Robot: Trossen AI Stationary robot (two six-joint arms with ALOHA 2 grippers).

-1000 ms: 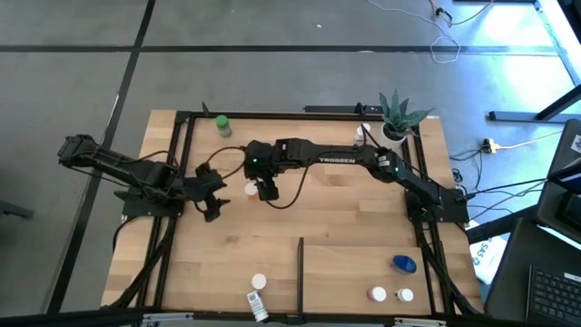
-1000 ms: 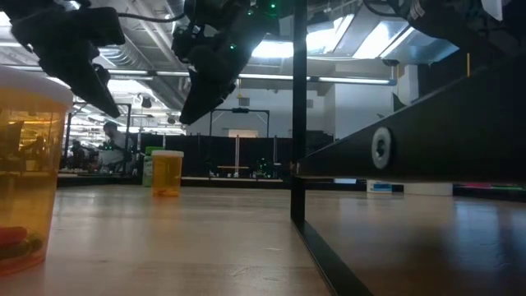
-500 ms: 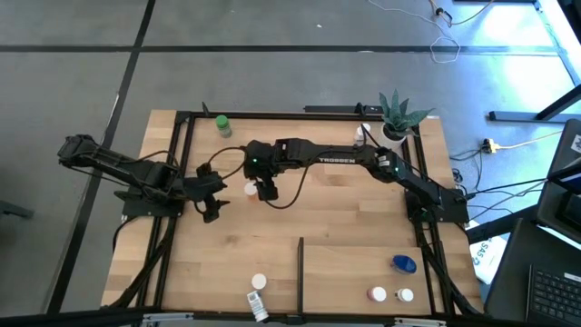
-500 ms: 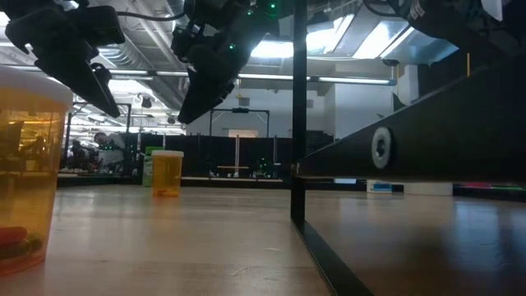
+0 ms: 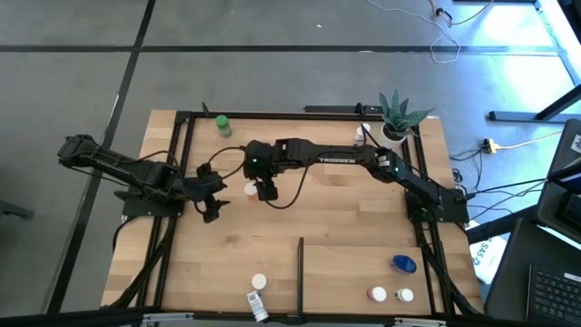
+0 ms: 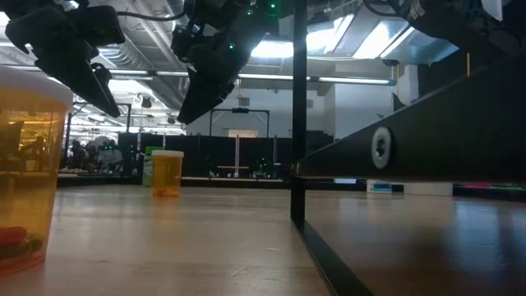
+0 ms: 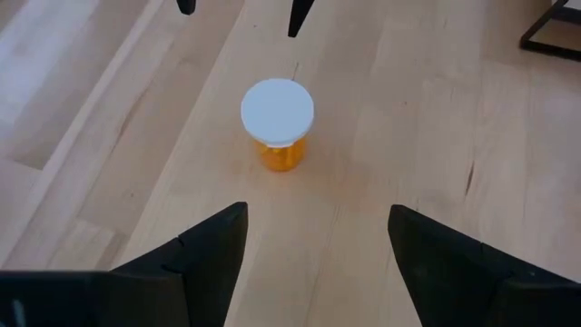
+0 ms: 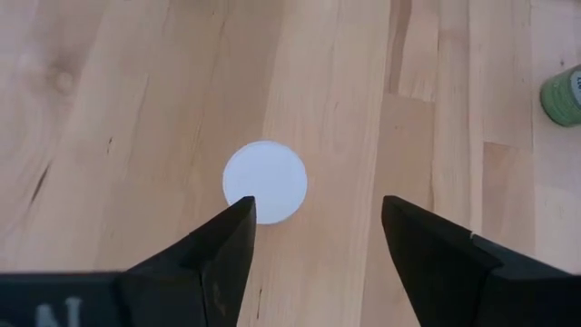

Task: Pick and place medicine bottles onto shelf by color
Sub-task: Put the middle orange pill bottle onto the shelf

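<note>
A small orange bottle [image 5: 250, 189] with a white cap stands upright near the middle of the wooden table [image 5: 345, 227]. Everything here is told from that bottle.

The right gripper [image 5: 267, 192] hangs in the air just beside the bottle, a bit above it. Its two dark fingers [image 8: 195, 263] are spread apart and hold nothing. In the right wrist view, the white cap [image 8: 264, 181] shows between the two fingers, seen from the top.

The left gripper [image 5: 211, 207] is on the other side of the bottle, near it but not touching. Its fingers [image 7: 204, 259] are spread apart too, and they hold nothing. In the left wrist view, the orange bottle [image 7: 278, 123] stands ahead of the open fingers, and the tips of the other gripper hang just past it.

A green bottle [image 5: 221, 124] stands well away from the orange bottle, close to the far edge of the table. A potted green plant [image 5: 397, 114] sits at the far corner on the right arm's side.

A thin black bar [image 5: 300, 277] stands on the table on the near side of the orange bottle. Past the bar, on the right arm's side, are a blue bottle [image 5: 404, 264] and two white-capped bottles [image 5: 378, 294] side by side. On the left arm's side of the bar are one white-capped bottle [image 5: 259, 282] and a second one lying down [image 5: 257, 305].

In the low view, an orange bottle [image 6: 167, 173] stands far off on the wood, and both grippers hang above it.
</note>
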